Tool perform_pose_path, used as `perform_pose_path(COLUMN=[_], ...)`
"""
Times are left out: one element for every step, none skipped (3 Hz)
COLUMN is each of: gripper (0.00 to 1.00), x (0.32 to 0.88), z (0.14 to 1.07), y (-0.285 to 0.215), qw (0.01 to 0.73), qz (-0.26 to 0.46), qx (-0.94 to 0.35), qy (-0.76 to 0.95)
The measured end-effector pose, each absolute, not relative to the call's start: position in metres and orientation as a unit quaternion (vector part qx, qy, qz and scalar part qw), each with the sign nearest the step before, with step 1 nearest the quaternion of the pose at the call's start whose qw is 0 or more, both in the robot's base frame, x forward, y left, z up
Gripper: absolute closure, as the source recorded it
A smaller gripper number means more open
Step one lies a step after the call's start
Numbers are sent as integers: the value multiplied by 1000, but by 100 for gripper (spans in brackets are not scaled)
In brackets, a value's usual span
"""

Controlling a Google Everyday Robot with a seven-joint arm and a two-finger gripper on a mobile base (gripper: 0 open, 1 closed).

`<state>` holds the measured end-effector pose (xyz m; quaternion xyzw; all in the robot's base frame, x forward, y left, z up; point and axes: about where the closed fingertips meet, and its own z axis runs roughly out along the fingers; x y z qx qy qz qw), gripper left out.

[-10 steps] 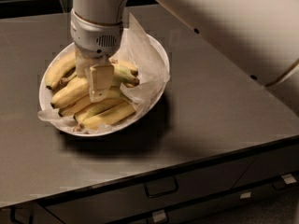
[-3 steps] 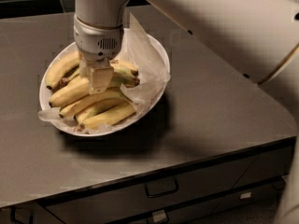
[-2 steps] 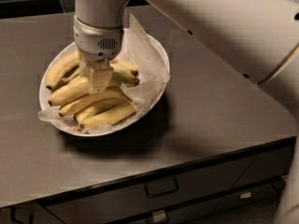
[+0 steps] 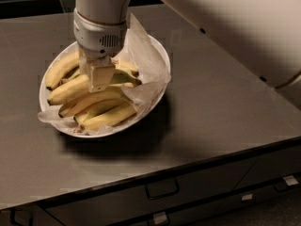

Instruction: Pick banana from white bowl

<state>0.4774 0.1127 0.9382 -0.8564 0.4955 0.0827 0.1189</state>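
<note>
The wide white bowl (image 4: 45, 81) sits on the dark counter at the left, lined with crinkled white paper (image 4: 143, 51). It holds several yellow bananas (image 4: 101, 119) lying side by side. My gripper (image 4: 99, 76) hangs straight down from the white wrist and is low inside the bowl. It is in contact with the upper bananas near the bowl's middle, at one long banana (image 4: 68, 91). The wrist hides the bananas at the back of the bowl.
The grey counter (image 4: 225, 93) stretches to the right and front of the bowl. My white arm (image 4: 225, 27) crosses the upper right. Below the counter's front edge are drawers with handles (image 4: 162, 189). A dark tiled wall runs behind.
The gripper has stayed low in the bowl on the bananas, with only a slight shift. The long banana at the gripper has moved slightly.
</note>
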Motion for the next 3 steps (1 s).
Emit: perform_pose_path(gripper=[100,100,100], x=[462,447,446], z=[965,994,997], y=[113,113,114], qw=[147,169,173], qz=[55,27,25], qx=[-861,-863,-863], qy=[484,475,475])
